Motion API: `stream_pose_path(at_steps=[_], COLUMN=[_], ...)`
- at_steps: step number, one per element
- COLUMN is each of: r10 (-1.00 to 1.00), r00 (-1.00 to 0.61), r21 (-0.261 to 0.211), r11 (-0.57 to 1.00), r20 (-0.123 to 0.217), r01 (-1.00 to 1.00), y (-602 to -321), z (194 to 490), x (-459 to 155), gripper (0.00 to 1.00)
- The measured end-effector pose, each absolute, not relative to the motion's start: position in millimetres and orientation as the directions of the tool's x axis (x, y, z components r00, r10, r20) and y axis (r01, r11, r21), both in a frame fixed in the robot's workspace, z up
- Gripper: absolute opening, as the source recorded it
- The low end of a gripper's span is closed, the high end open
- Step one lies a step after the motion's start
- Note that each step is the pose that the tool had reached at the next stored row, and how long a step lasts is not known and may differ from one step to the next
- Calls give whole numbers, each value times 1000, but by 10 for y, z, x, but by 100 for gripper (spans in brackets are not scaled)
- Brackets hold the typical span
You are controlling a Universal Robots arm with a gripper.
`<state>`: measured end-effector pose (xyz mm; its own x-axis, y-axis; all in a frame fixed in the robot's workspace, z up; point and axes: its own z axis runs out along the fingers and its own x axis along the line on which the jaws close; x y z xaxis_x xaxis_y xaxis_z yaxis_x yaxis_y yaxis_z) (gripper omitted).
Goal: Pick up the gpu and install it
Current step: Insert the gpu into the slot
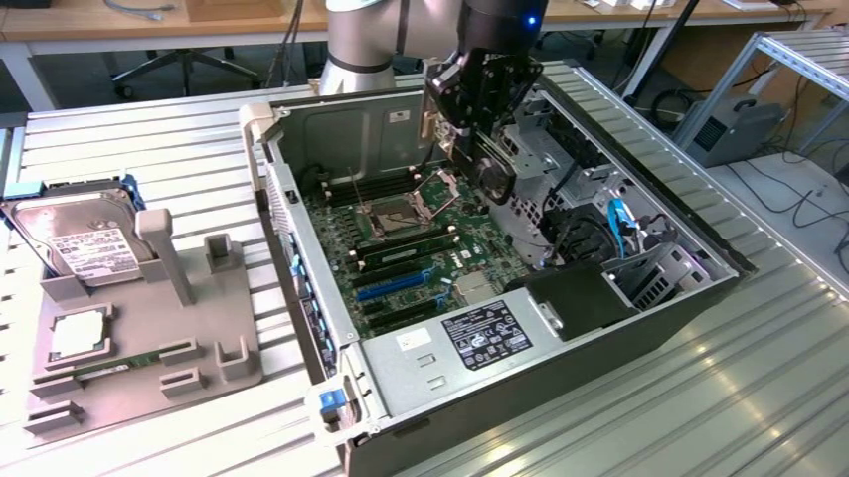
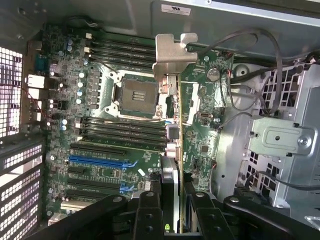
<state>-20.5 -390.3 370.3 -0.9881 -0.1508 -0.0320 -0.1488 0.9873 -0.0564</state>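
Observation:
My gripper (image 1: 467, 119) hangs over the open computer case (image 1: 348, 124) and is shut on the gpu (image 1: 448, 149). In the wrist view the gpu (image 2: 172, 125) shows edge-on between my two black fingers (image 2: 150, 212), with its silver bracket (image 2: 172, 52) at the far end. The card hovers above the motherboard (image 2: 100, 165), beside the bare CPU socket (image 2: 136, 96) and over the black memory slots (image 2: 120, 127). The blue and black expansion slots (image 2: 97, 161) lie off to one side of the card.
A grey fixture tray (image 1: 153, 298) on the exterior view's left holds a silver hard drive (image 1: 80, 238), a processor (image 1: 78, 333) and a green memory stick (image 1: 106, 370). Drive cages and cables (image 1: 597, 238) crowd the case's right side. The metal table (image 1: 743, 378) is slatted.

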Motion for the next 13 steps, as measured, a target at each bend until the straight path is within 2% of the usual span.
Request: stream_pose_path(at_steps=[13], r10=[-234], r00=[-972], r21=[-56], r11=[971], r20=[-32], r01=[-232], y=[-3904], z=[3703], x=[-205], gripper=[27])
